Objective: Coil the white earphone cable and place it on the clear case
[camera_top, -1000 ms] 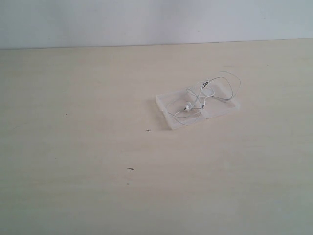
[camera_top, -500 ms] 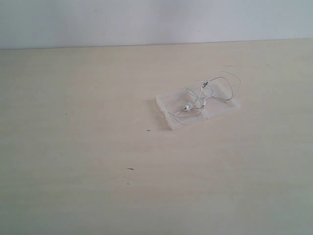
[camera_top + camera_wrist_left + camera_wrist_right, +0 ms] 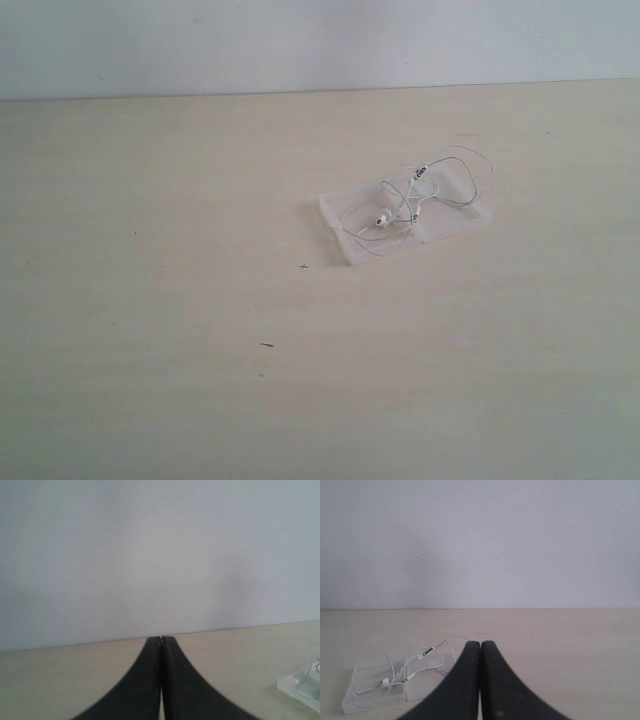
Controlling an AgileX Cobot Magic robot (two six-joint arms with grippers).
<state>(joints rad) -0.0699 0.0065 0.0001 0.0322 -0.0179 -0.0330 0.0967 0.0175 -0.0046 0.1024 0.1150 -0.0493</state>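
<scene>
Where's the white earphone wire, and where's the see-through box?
white earphone cable (image 3: 381,220): exterior view, on the clear case.
clear case (image 3: 450,220): exterior view, on the bare part of the half nearer the right of the view.

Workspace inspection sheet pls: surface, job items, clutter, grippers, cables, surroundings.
Surface: pale wood-look table, flat and bare apart from the items below.
Job's things: white earphone cable lies in loose loops on the clear case; one loop reaches past the case's edge.
Clutter: a few tiny dark specks on the table.
Grippers: left gripper shut, empty; right gripper shut, empty; both away from the case.
Cables: only the earphone cable; no robot cable seen.
Surroundings: plain pale wall behind the table.
</scene>
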